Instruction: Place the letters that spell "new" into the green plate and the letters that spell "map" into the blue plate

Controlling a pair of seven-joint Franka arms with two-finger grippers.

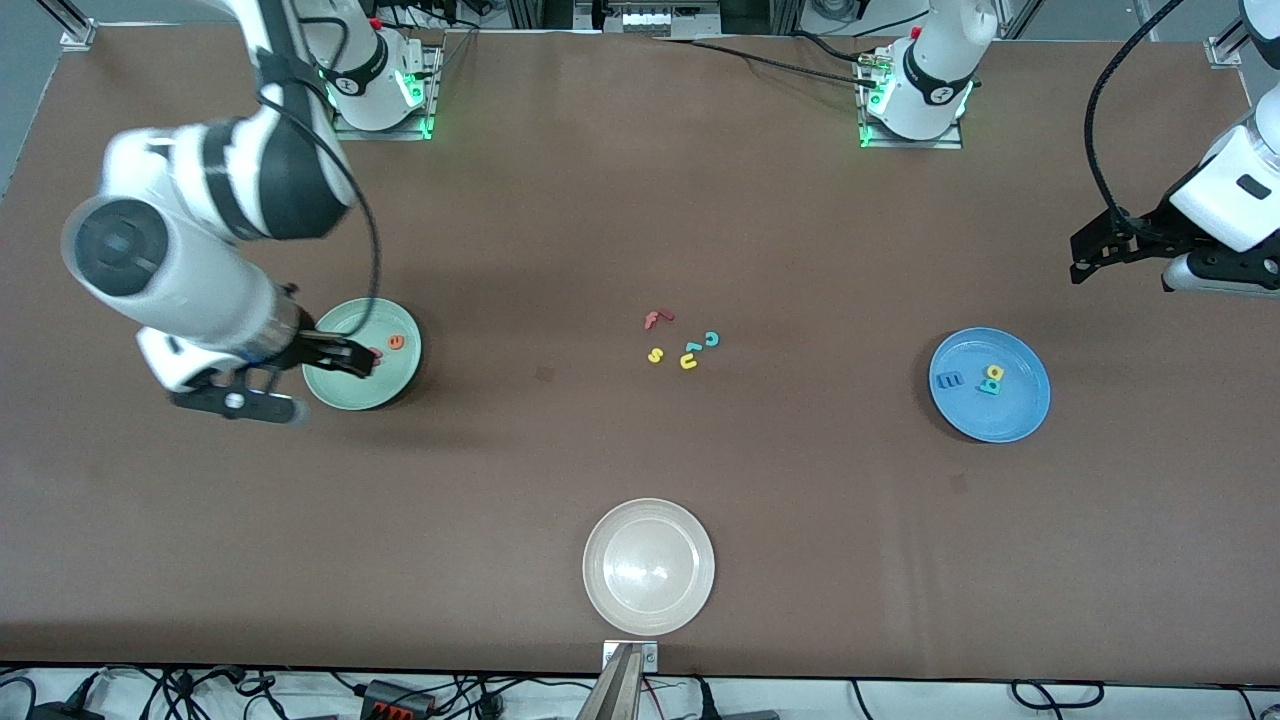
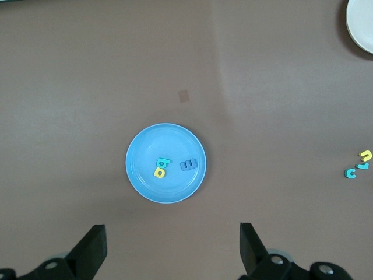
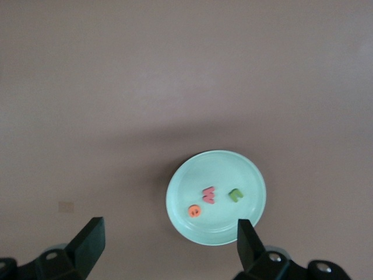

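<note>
The green plate (image 1: pixel 385 385) (image 3: pixel 215 169) lies toward the right arm's end of the table. In it lie the orange e (image 1: pixel 397 342) (image 3: pixel 194 210), the pinkish-red w (image 3: pixel 209 194) and the green n (image 3: pixel 235 195); the front view hides the n under the arm. My right gripper (image 1: pixel 297 382) (image 3: pixel 169 245) hangs open and empty over the plate's edge. The blue plate (image 1: pixel 1010 410) (image 2: pixel 151 146) holds the blue m (image 1: pixel 947 380) (image 2: pixel 189 165), yellow a (image 1: pixel 995 372) (image 2: pixel 158 172) and teal p (image 1: pixel 989 387) (image 2: pixel 164 163). My left gripper (image 1: pixel 1120 272) (image 2: pixel 173 248) is open and empty, raised beside the blue plate.
Mid-table lies a small cluster of loose letters: a red f (image 1: pixel 657 319), a teal c (image 1: pixel 711 339), a yellow s (image 1: pixel 655 355) and a yellow u (image 1: pixel 689 361). A whitish-beige plate (image 1: pixel 648 610) sits near the table's front edge.
</note>
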